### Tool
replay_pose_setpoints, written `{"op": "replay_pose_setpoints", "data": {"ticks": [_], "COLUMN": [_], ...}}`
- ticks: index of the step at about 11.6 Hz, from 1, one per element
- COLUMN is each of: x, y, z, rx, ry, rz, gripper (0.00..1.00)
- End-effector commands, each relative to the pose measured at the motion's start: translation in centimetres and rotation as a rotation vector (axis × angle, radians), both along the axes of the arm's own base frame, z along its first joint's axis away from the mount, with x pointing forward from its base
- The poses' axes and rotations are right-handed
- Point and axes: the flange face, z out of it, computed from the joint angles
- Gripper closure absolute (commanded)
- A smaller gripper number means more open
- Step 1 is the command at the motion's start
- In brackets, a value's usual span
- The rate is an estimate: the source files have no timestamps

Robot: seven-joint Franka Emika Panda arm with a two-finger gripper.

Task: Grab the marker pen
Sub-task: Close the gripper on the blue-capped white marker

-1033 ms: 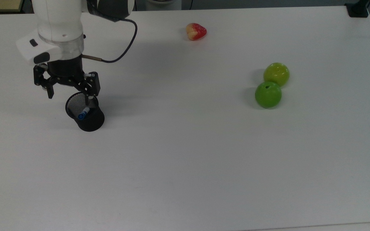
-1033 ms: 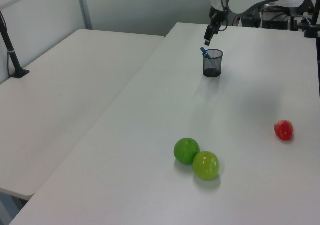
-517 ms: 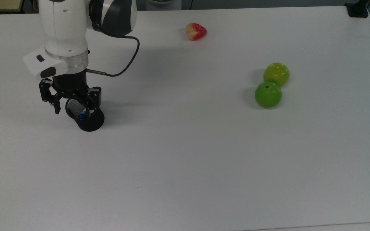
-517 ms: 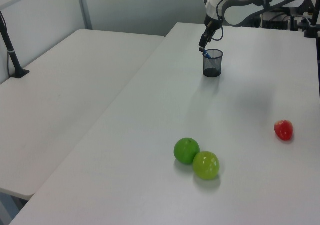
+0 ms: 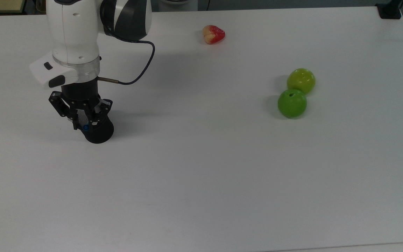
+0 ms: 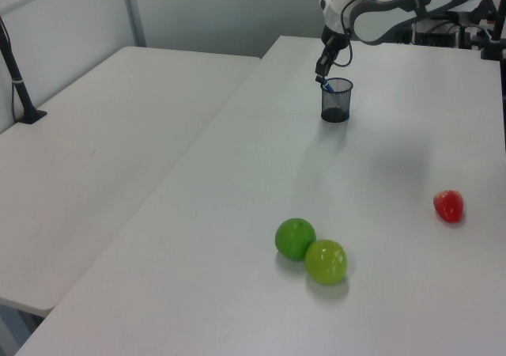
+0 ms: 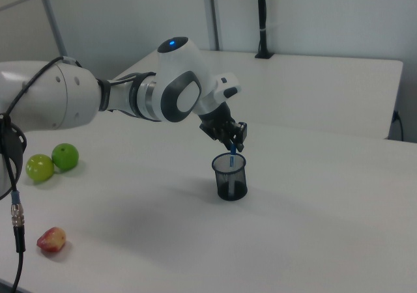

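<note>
A black mesh cup (image 5: 100, 133) stands on the white table (image 5: 201, 168) at the top view's left. The marker pen (image 5: 86, 127) leans inside it, its blue end poking above the rim. My gripper (image 5: 83, 121) hangs tilted over the cup mouth, with its fingers drawn in on the pen's upper end. In the right view the gripper (image 7: 233, 139) sits just above the cup (image 7: 230, 180), and the blue pen (image 7: 232, 152) runs down from between the fingers into it. The left view has the gripper (image 6: 322, 75) at the cup's (image 6: 336, 107) far rim.
Two green apples (image 5: 292, 103) (image 5: 301, 80) lie touching at the top view's right. A red-and-yellow fruit (image 5: 213, 34) lies near the far edge. A black cable (image 5: 142, 70) loops from the wrist. A second white table (image 6: 95, 166) stands at the left view's left.
The gripper came down over the cup and its fingers closed from wide open onto the pen's top. Cup, apples and red fruit stayed put.
</note>
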Motion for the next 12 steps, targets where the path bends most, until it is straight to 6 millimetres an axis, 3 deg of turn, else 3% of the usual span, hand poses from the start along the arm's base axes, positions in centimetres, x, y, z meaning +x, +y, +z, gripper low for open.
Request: {"op": "replay_pose_setpoints", "data": {"ticks": [1, 12], "x": [0.19, 0.11], "y": [0.47, 0.25], "z": [0.09, 1.04], "rx": [0.004, 0.001], "ry": [-0.013, -0.023], "rz": [0.014, 0.012], "gripper": [0.73, 0.98]}}
